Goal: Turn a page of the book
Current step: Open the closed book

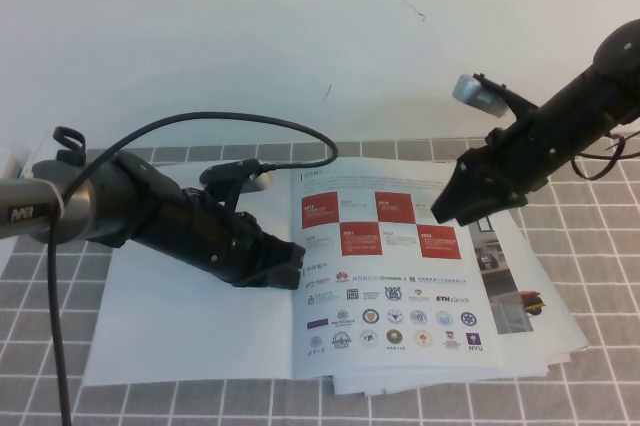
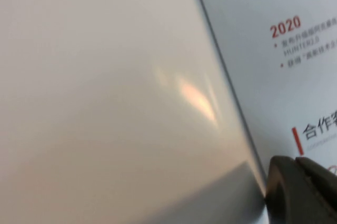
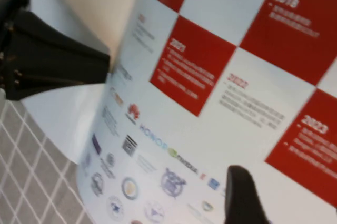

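Now, scene: a book lies open on a grey checked cloth in front of a white wall, with an arm over each half.
Book: large, thin and white, flat on the cloth, with a blank white sheet on its left half and the printed page on its right half.
Page: the page lies flat with its red-and-white checker blocks toward the wall and rows of small logos on the near part; the right gripper hangs over its far right corner and the left gripper sits just off its inner edge.
Left gripper: the left gripper is low over the blank sheet, right beside the spine, its tip pointing at the printed page; its wrist view shows a dark fingertip at the fold, with the checker print on the other side of the fold.
Left gripper state: it is clenched shut, and nothing is seen held in it.
Right gripper: the right gripper hangs tilted down above the page's far right checker blocks, clear of the paper.
Right gripper state: released, jaws part open, holding nothing; one dark finger shows in its wrist view above the logo rows.
Loose sheets: photo-printed sheets stick out from under the page, below and to the right of the right gripper.
Cable: a black cable arcs over the left arm, behind the left gripper.
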